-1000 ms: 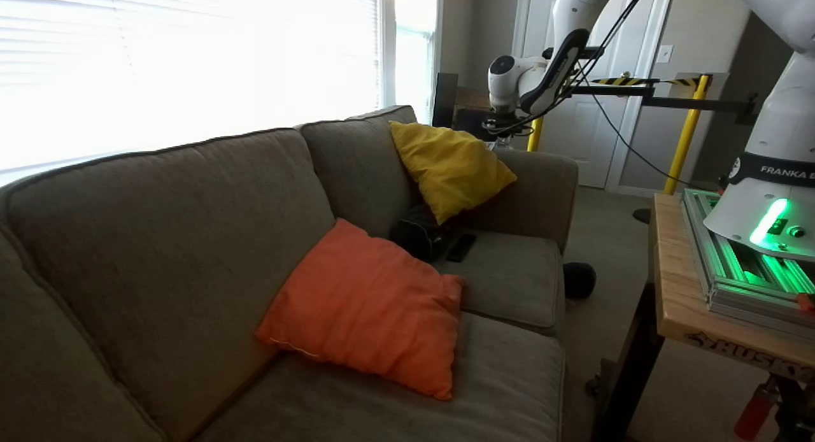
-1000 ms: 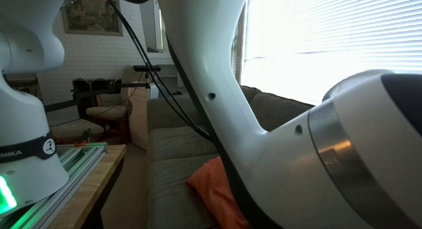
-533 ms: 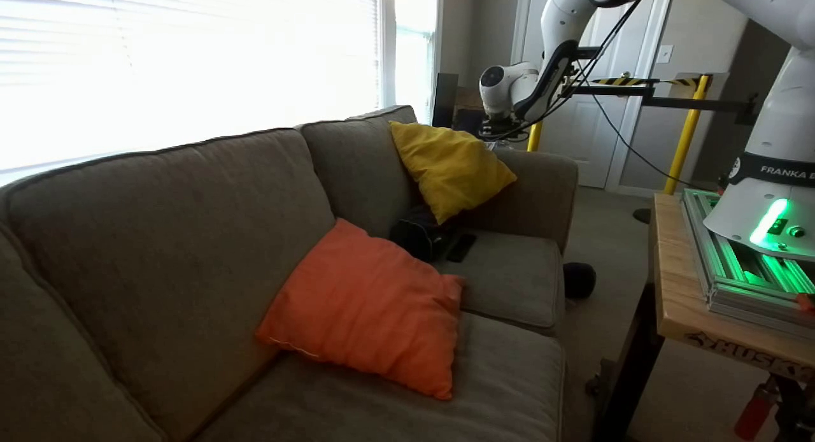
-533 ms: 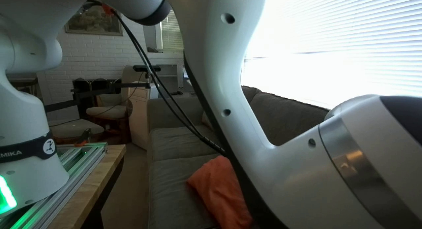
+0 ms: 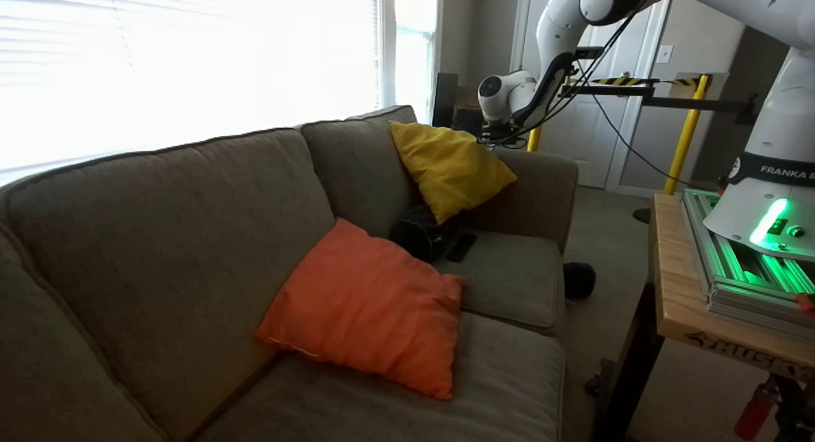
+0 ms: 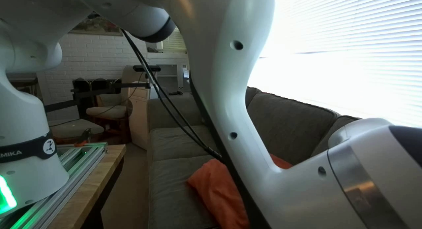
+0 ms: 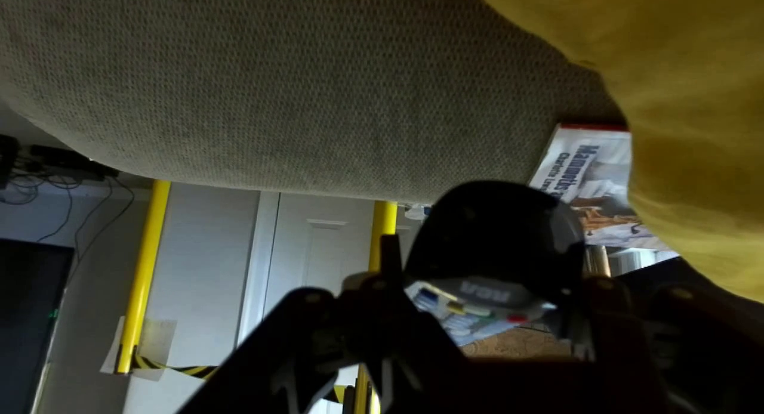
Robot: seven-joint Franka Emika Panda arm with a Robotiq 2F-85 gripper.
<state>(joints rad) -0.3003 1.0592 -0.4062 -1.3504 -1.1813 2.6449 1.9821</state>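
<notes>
In the wrist view my gripper [image 7: 489, 283] is shut on a remote control [image 7: 489, 235], with one dark finger on each side. The remote has a rounded black end and a grey face with coloured buttons and upside-down lettering. Above it in that view is the woven sofa arm [image 7: 286, 92]. A yellow pillow [image 7: 704, 116] fills the right side, beside a book [image 7: 588, 175] with a printed cover. In an exterior view the wrist hangs just behind the yellow pillow [image 5: 452, 168], over the sofa's far end; the fingertips and the remote are mostly hidden there.
An orange pillow [image 5: 369, 308] lies on the sofa seat. Farther along are a black bundle [image 5: 414, 235] and a dark flat object [image 5: 461, 247]. My base stands on a wooden workbench [image 5: 675, 295]. Yellow posts [image 5: 687, 133] stand behind the sofa arm.
In an exterior view my wrist has moved slightly left and down, closer to the yellow pillow and sofa arm. My forearm has sunk and shifted right in an exterior view. The pillows have not moved.
</notes>
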